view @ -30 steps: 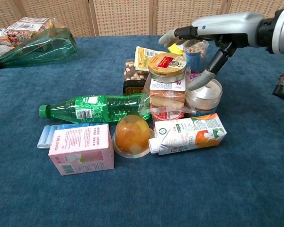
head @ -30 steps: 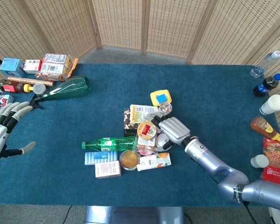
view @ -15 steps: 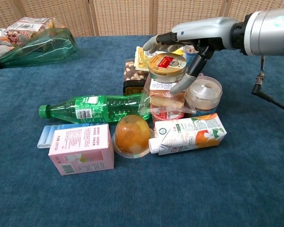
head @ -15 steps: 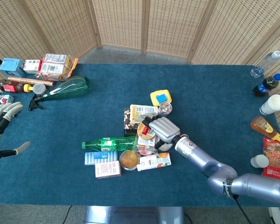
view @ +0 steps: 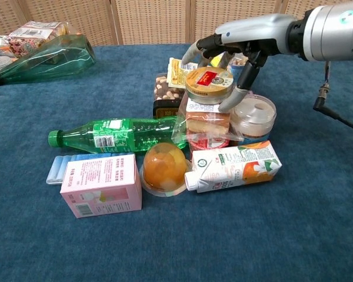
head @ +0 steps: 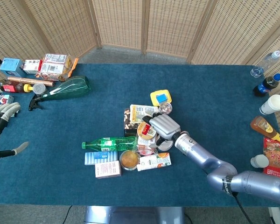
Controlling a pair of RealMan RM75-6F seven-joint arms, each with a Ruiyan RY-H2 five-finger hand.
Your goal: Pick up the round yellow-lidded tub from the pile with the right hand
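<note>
The round yellow-lidded tub (view: 209, 84), bearing a red label on its lid, sits atop the pile. The right hand (view: 235, 44) arches over it, fingers spread, thumb against its side; a grip cannot be confirmed.

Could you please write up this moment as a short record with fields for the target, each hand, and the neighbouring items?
target: yellow-lidded tub, on top of the pile, resting on a wrapped sandwich pack
right hand: right hand arched over the tub, thumb at its right side, fingers above its far rim; firm grip not confirmed
left hand: left hand at the left table edge, fingers apart, holding nothing
neighbours: green bottle, orange juice carton, jelly cup, pink box
</note>
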